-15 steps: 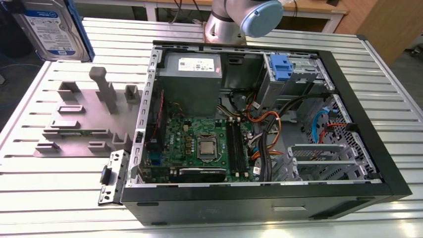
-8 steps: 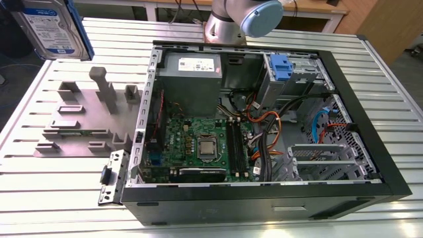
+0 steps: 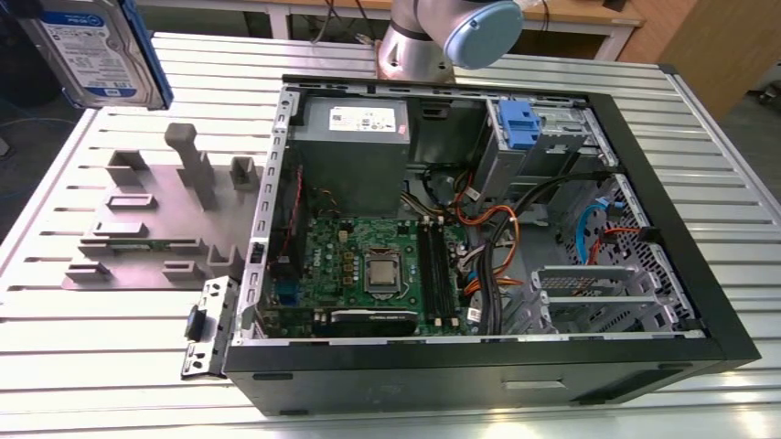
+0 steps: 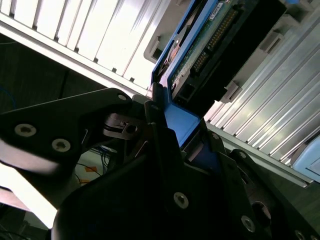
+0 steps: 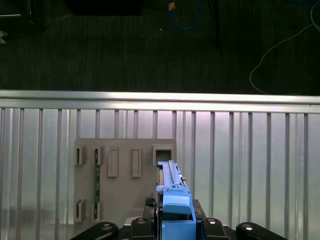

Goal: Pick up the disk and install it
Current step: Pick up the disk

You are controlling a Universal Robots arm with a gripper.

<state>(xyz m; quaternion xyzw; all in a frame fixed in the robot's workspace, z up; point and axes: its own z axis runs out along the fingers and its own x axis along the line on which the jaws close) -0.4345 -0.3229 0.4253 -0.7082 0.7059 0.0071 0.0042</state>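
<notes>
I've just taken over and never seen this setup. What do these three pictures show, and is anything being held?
It is one robot arm with a clamping tool. The exterior view looks down on a slatted metal table carrying an open computer case and a grey holder plate. Both wrist views come from cameras riding on the arm. The tool is shut on the disk, gripping its blue carrier, and holds it in the air, outside the case.
</notes>
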